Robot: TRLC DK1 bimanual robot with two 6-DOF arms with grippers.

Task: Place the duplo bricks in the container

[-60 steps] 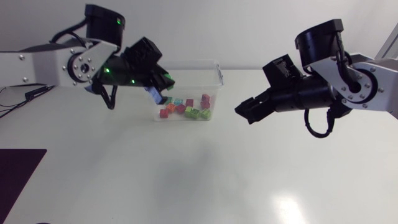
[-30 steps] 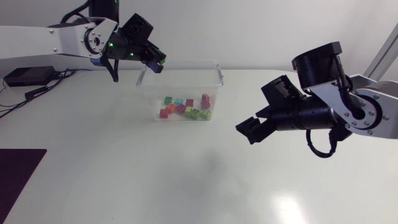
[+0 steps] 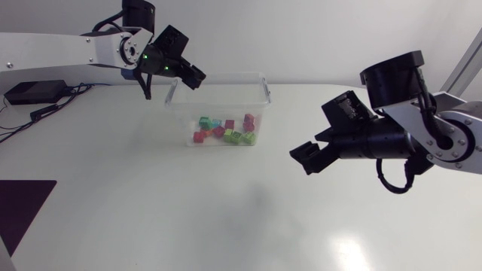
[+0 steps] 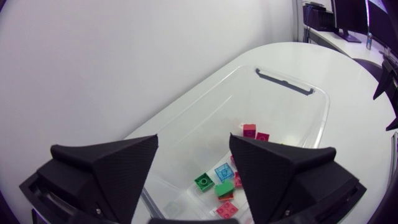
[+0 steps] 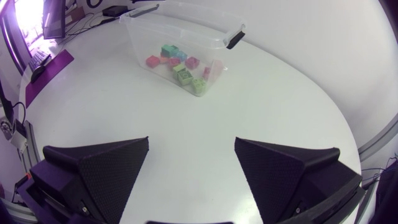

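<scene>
Head view: clear plastic container with a rim handle at each end [image 3: 265, 89] stands on the white bench [image 3: 226, 218], toward the far side. Contents: small duplo bricks [image 3: 224, 129] lying loose on its floor in one cluster. Colours are red, pink, green and light blue, plus one orange.

Left arm's black tool [image 3: 193, 75] hangs at the container's far left corner, above the rim. In the left wrist view its two wedge fingers are spread wide with nothing held between them. Beyond the gap between them, green, light blue and pink bricks show inside the container.

Right arm's black tool [image 3: 305, 157] is over bare bench, well apart from the container on its right side. Right wrist view: fingers spread wide, nothing gripped, with the container and its bricks ahead across the bench.
</scene>
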